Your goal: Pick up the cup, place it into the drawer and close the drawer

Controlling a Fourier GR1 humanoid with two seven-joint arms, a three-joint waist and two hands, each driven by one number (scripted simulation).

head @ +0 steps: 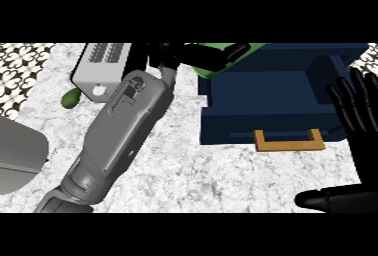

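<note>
left hand (193,53) curling around the green cup (221,64) above the back left corner of the open blue drawer (266,102), grey box (102,67) and small green object (70,98) lying leftward, right hand (360,112) resting open at right edge

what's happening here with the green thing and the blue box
The left robot hand is curled round a green cup, holding it at the back corner of the open blue drawer. The cup isn't set down inside yet. The right robot hand rests open at the view's right edge.
</note>
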